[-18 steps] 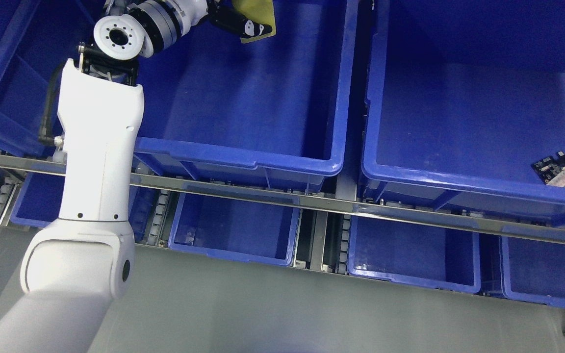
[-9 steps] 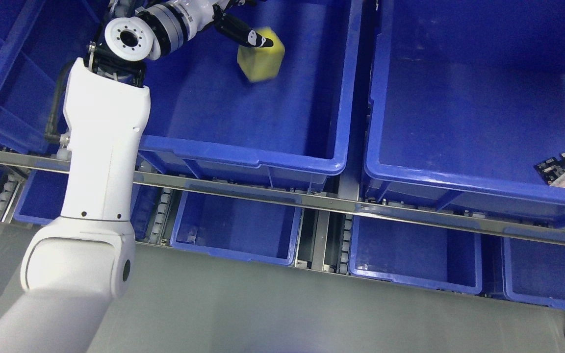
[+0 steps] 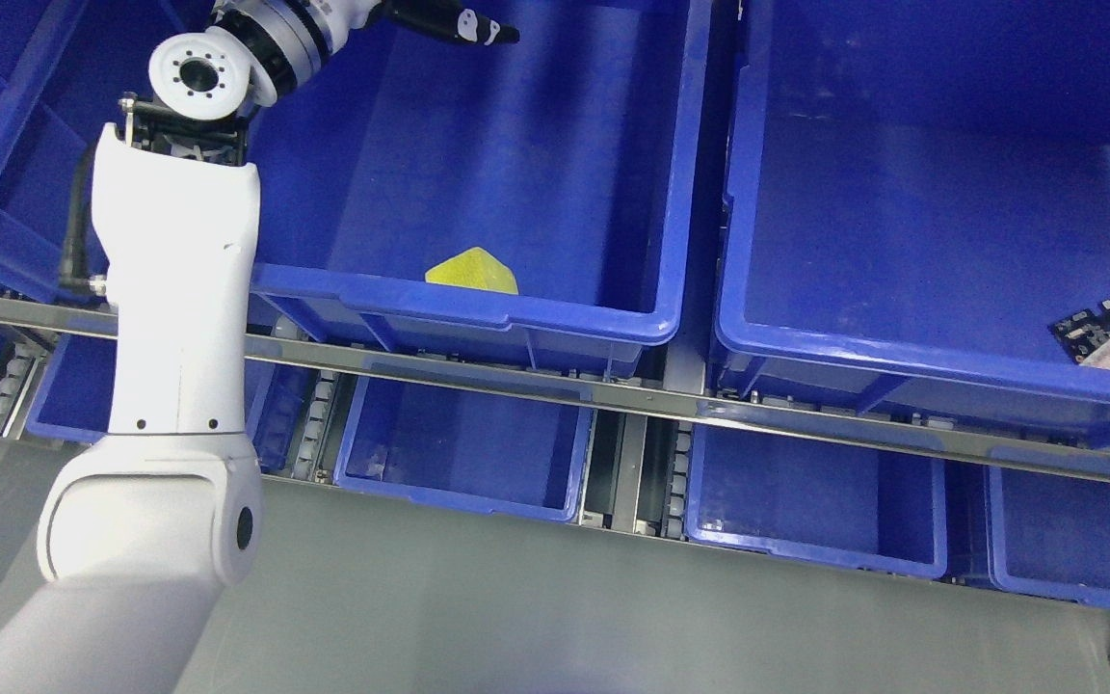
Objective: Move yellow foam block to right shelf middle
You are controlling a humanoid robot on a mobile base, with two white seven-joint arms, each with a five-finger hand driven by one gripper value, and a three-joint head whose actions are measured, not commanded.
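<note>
Block (image 3: 471, 270) lies free at the near wall of the middle bin (image 3: 555, 323). Left robot hand (image 3: 454, 21), at the far edge of view, holds nothing, fingers extended. Release step appears complete; next move calls for withdrawing the arm.

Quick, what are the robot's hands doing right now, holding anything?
Left hand: holds nothing; the yellow foam block lies apart in the blue bin; open or shut cannot be told.
Right hand: not in view.
</note>
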